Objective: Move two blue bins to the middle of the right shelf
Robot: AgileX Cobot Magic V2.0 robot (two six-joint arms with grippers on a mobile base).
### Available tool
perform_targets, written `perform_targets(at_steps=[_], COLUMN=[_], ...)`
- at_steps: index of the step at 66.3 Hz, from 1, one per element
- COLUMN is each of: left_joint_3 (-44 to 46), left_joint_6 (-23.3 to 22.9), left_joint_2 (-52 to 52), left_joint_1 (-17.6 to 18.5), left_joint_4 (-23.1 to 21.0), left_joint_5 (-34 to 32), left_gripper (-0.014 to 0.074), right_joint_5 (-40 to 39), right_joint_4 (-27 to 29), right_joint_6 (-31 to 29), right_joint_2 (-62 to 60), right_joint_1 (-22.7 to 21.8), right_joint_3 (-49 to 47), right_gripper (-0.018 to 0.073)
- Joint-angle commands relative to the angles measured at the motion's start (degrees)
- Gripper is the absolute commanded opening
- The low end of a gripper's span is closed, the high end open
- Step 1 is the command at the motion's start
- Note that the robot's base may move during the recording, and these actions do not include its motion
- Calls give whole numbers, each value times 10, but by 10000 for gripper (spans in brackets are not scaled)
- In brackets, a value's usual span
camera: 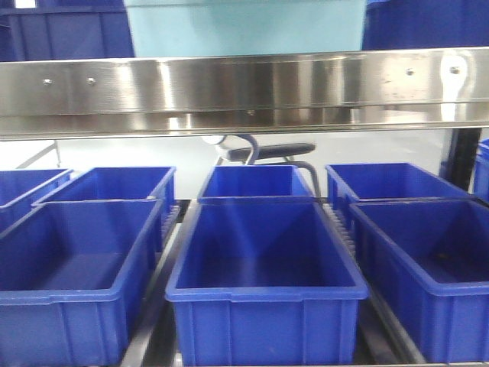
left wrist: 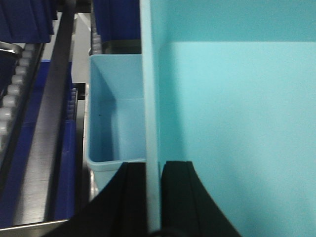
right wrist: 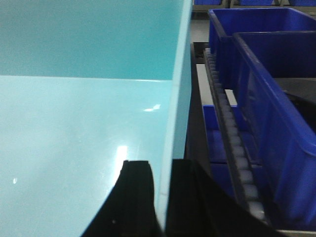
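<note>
A pale turquoise plastic bin point(camera: 244, 27) is held up between the two arms, seen in the front view above the brushed stainless-steel shelf rail point(camera: 244, 88), with rows of dark blue plastic bins point(camera: 263, 260) on the level beneath. The left gripper point(left wrist: 153, 170) is closed narrowly on the bin's left wall, one finger on each face; the right gripper point(right wrist: 159, 168) is clamped the same way on the right wall, beside a grey roller track point(right wrist: 232, 143). A second pale turquoise bin point(left wrist: 111, 123) is seen in the left wrist view, beyond the held one. The carrying step of one bin is judged to be in hand. Next, level and matched travel of both arms towards the right shelf's middle tier would be called for, so that the bin is neither twisted nor tipped.
</note>
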State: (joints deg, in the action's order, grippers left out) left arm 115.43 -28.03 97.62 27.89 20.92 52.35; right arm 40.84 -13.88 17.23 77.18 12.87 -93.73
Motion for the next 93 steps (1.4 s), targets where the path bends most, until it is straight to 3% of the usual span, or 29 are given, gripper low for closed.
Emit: perform_targets(at_steps=[1,93], left_joint_3=[6,6], left_joint_6=[4,4], left_joint_2=[-1,-1], left_joint_1=[-2,-2], left_joint_4=[14,29], left_joint_5=[-24,-24], left_gripper=[-111,-111], right_joint_5=[-41,-41], right_joint_4=[17,17], right_joint_6=[-8,-8], right_joint_2=[-12,-12], right_joint_1=[5,5], right_joint_3=[-10,-10], right_gripper=[-167,-167])
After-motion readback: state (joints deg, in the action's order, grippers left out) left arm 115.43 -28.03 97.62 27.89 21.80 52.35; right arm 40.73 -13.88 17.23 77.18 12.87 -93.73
